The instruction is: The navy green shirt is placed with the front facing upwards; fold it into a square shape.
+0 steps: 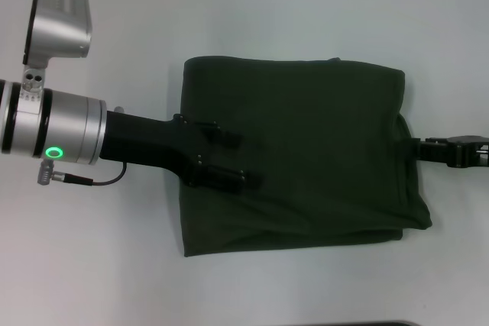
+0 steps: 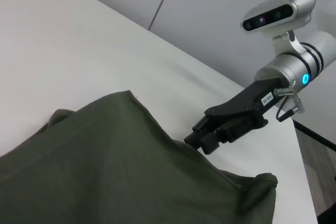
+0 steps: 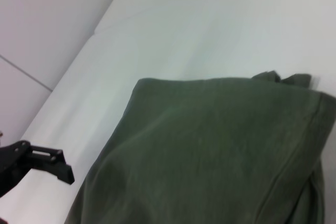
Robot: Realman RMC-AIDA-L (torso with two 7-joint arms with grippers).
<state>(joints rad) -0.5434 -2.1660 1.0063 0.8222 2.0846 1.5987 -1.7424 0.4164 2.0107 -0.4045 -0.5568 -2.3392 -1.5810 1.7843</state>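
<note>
Left claw [image 1: 243,159] is hovering over the folded dark olive-green cotton shirt [image 1: 321,150] with fingers spread, while the right claw [image 1: 416,147] is touching its opposite edge, grip unclear, on the white desk [image 1: 114,265].

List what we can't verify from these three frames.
- Shirt print: no lettering shows in any view; only plain green faces up.
- Right gripper: cut off by the head view's edge, fingertips at the shirt's edge, state unclear.
- Left gripper: its fingers lie dark on dark cloth; grip unclear.
</note>
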